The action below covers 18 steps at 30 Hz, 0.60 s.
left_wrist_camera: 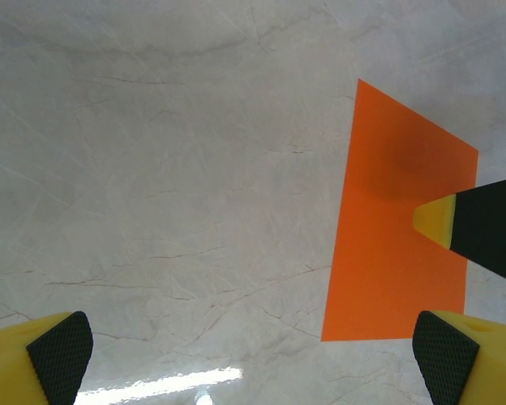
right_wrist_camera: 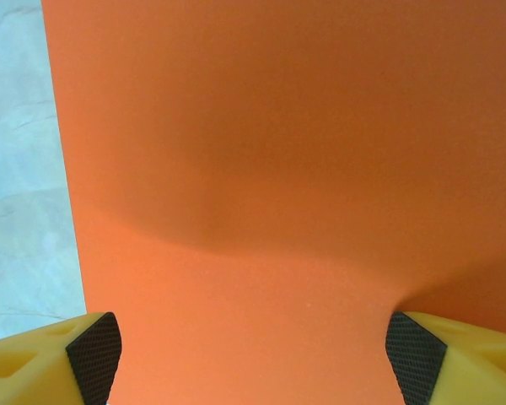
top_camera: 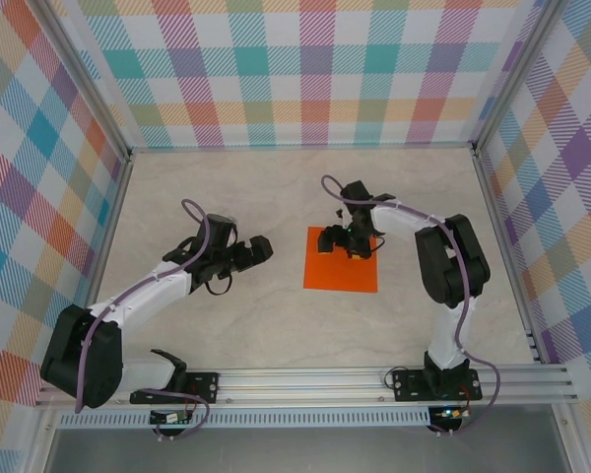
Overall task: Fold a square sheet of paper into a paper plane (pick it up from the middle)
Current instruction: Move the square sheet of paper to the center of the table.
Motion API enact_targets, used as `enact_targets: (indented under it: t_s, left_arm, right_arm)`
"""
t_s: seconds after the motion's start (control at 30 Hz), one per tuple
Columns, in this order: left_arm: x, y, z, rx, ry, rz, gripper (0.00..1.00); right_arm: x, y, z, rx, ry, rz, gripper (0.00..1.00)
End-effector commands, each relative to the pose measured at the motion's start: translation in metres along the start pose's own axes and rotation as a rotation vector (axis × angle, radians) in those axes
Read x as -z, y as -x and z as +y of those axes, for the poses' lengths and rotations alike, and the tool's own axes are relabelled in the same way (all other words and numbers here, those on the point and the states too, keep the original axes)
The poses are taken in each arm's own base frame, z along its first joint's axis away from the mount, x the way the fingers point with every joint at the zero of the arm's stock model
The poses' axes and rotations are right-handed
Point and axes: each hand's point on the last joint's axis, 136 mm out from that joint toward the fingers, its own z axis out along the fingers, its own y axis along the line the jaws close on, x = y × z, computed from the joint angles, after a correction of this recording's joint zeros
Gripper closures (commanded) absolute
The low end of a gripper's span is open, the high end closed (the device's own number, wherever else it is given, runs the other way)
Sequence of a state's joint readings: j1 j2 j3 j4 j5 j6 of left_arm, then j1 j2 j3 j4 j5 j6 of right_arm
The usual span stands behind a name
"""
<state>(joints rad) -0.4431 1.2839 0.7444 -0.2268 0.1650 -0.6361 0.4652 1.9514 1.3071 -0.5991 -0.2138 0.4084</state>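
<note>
We see an orange sheet [top_camera: 342, 261] lying flat on the pale marble-look table [top_camera: 227, 192], right of centre. It is a plain square with no creases that we can make out.

The right gripper [top_camera: 355, 240] is over the far half of the sheet, and its arm reaches in from the right. In the right wrist view its fingers [right_wrist_camera: 94, 354] are wide apart at the bottom corners, with nothing between them except orange paper below. A soft shadow crosses the sheet there. We cannot tell whether the tips touch the paper or sit just above it. A strip of bare table runs along the left edge of that view.

The left gripper [top_camera: 261, 249] is left of the sheet over bare table, near the sheet's left edge but apart from it. Its fingers [left_wrist_camera: 61, 354] are spread too, one black pad in each bottom corner of the left wrist view, holding nothing. That view has the sheet [left_wrist_camera: 388, 253] at the right, with one yellow-tipped finger of the right gripper poking in over it (black body, yellow point).

Plaid walls [top_camera: 295, 69] close in the table on three sides.
</note>
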Motion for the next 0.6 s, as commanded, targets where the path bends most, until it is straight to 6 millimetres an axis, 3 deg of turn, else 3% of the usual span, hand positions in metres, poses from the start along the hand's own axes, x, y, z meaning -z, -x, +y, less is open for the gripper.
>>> enact_targets:
  t_s: [0.0,0.23,0.43,0.57]
  left_arm:
    - [0.003,0.006,-0.010,-0.011,-0.034,-0.025,0.00]
    - [0.002,0.000,-0.008,-0.004,-0.049,-0.019,0.00]
    - [0.001,-0.002,-0.013,0.005,-0.099,-0.030,0.00]
    - [-0.002,-0.005,-0.017,-0.015,-0.134,-0.027,0.00]
  right_arm:
    - [-0.030,-0.033,0.019,0.015,0.022,0.112,0.15]
    - [-0.038,-0.051,0.040,0.052,-0.010,0.139,0.15]
    - [0.002,-0.029,0.048,0.069,-0.138,0.006,0.11]
    - [0.023,-0.024,0.027,-0.014,-0.331,-0.105,0.00]
